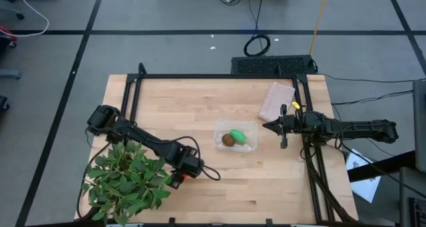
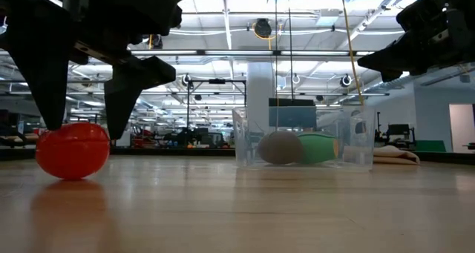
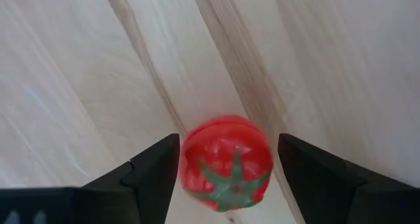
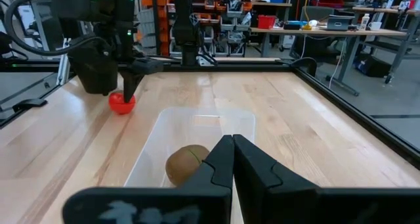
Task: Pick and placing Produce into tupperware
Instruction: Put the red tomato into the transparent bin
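The red tomato point(image 3: 225, 161) rests on the wooden table under my left gripper point(image 3: 228, 145), near the table's near left. That gripper is open and points down, with one finger on each side of the tomato point(image 2: 73, 150); I cannot tell whether a finger touches it. The clear tupperware point(image 1: 234, 135) stands at the table's middle and holds the brown kiwi point(image 1: 228, 140) and the green piece point(image 1: 240, 136). My right gripper point(image 1: 267, 126) is shut and hovers just right of the tupperware point(image 4: 197, 122), above the kiwi point(image 4: 186, 163) in its wrist view.
A large leafy plant point(image 1: 126, 180) fills the near left corner beside the left arm. A pinkish-tan packet point(image 1: 276, 100) lies at the far right. Black frame rails point(image 1: 200, 76) run along the table's edges. Bare wood lies between the tomato and the tupperware.
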You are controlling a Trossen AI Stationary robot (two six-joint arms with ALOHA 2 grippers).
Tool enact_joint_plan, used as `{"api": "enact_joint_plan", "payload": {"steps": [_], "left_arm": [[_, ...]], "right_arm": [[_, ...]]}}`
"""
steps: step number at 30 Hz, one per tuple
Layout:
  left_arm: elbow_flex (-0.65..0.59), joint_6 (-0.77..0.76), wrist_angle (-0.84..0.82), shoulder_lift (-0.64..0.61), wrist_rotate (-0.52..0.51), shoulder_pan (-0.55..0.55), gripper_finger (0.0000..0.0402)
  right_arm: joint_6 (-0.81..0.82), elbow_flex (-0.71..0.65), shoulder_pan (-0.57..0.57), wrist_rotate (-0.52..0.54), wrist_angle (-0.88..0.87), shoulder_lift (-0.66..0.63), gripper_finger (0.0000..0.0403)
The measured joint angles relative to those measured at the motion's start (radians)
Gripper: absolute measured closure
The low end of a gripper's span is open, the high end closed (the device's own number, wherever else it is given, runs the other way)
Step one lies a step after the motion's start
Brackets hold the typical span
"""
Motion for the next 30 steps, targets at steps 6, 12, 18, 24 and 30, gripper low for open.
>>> {"api": "enact_joint_plan", "payload": {"steps": [6,12,18,24,30], "left_arm": [[-0.007,-0.001,0.007,0.0,-0.004,0.0,0.0137],[-0.063,-0.009,0.066,-0.004,-0.003,0.0,0.0136],[-0.077,-0.005,0.096,-0.005,-0.003,0.0,0.0137],[-0.077,0.027,0.085,-0.003,-0.003,0.0,0.0137],[-0.063,0.043,0.048,-0.001,-0.021,-0.001,0.0166]], "right_arm": [[0.0,0.0,0.0,0.0,0.0,0.0,0.0403],[0.0,0.0,0.0,0.0,-0.004,0.0,0.0403],[0.0,0.0,0.0,0.0,-0.004,0.0,0.0403],[0.0,0.0,0.0,0.0,-0.004,0.0,0.0403],[0.0,0.0,0.0,0.0,-0.004,0.0,0.0403]]}}
